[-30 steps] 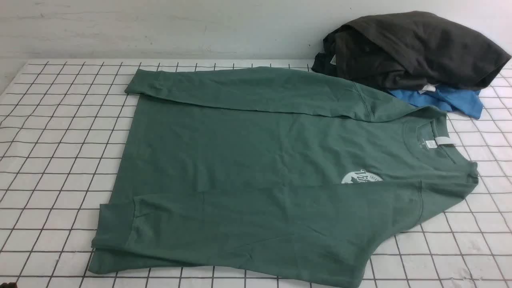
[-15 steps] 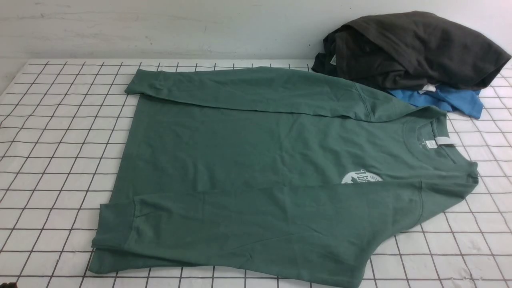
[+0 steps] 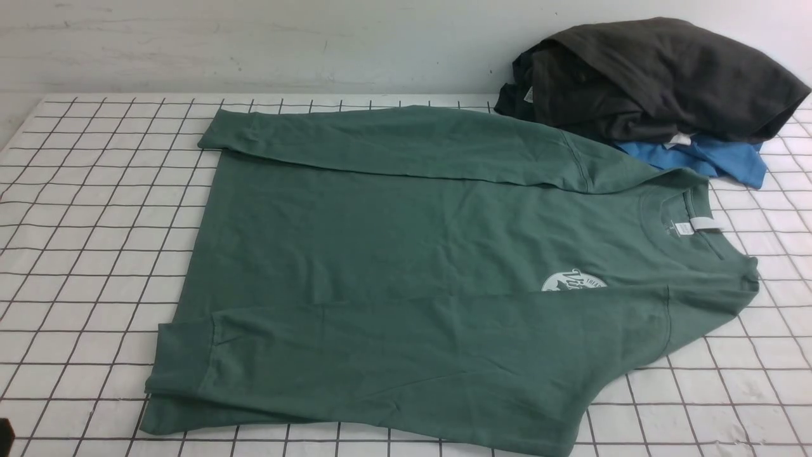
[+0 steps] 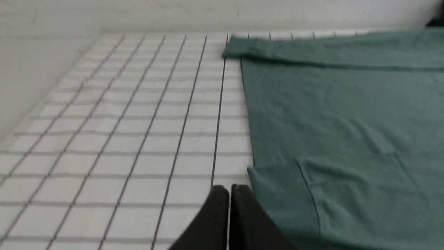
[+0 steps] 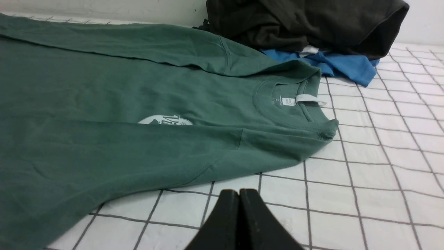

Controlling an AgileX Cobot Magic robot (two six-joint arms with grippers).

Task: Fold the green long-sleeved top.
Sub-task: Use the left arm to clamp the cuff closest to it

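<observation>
Across the middle of the front view, the green long-sleeved top (image 3: 406,254) lies flat on the worktop (image 3: 95,222), sleeves (image 3: 393,136) folded in. A lift from one edge could let the loose sleeves slide off, or drag the dark garment (image 3: 660,76) at upper right. Both hands are pressed together and empty: left hand (image 4: 229,189) beside the cuff (image 4: 274,180), right hand (image 5: 238,192) near the shoulder (image 5: 270,149).
</observation>
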